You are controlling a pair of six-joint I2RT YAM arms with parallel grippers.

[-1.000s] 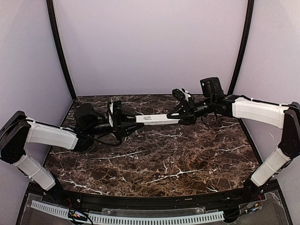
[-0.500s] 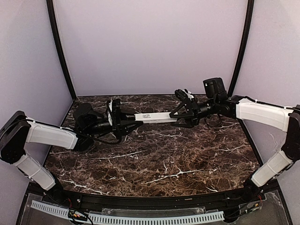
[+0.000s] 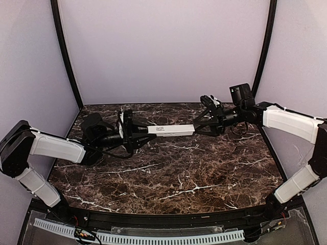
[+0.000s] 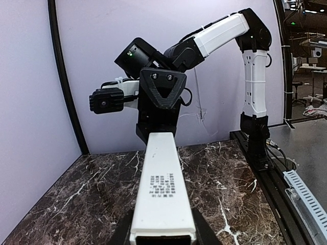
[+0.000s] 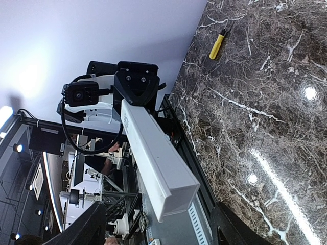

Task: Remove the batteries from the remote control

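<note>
Remote control (image 3: 171, 130), small dark print (image 4: 159, 186), illegible

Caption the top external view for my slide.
Left end effector holds the remote control above the table; right end effector open at its other end.

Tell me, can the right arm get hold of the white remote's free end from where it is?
Probably yes. The right gripper stands open right at the free end of the remote control, which the left gripper holds level above the table, and nothing sits between them.
</note>
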